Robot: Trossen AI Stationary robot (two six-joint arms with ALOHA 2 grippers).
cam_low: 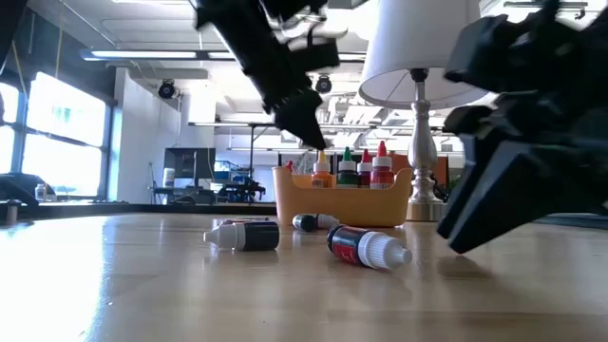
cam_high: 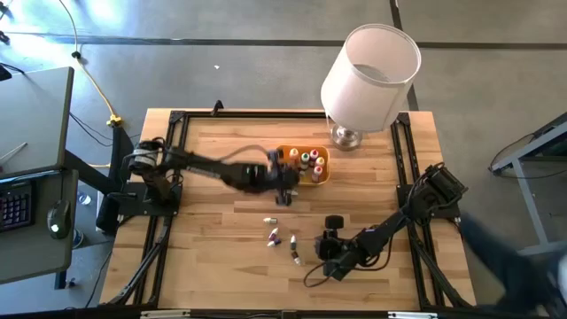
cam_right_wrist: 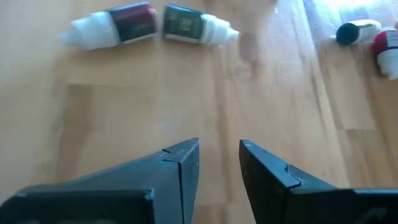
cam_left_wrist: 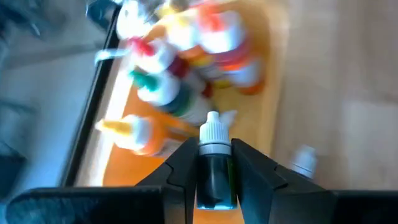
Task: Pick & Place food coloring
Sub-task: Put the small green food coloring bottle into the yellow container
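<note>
Left gripper point(cam_left_wrist: 214, 171) stretched out beside orange tray point(cam_high: 322, 175), clamped on dark bottle point(cam_left_wrist: 214, 174), right gripper point(cam_right_wrist: 219, 163) low over table point(cam_high: 213, 239), fingers parted, only wrist view shows the held bottle

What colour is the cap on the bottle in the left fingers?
White, on a dark green bottle; the left wrist view shows it best.

Bright and evenly lit from above on the tabletop point(cam_high: 221, 257), with motion smear along the left arm point(cam_high: 221, 168). Strong backlight from windows point(cam_low: 57, 123) and ceiling strips at table height, rendering both arms as dark silhouettes. Heavy blur over the bottles point(cam_left_wrist: 180, 74) behind the left fingers point(cam_left_wrist: 180, 168). White glare at a corner of the right wrist view.
</note>
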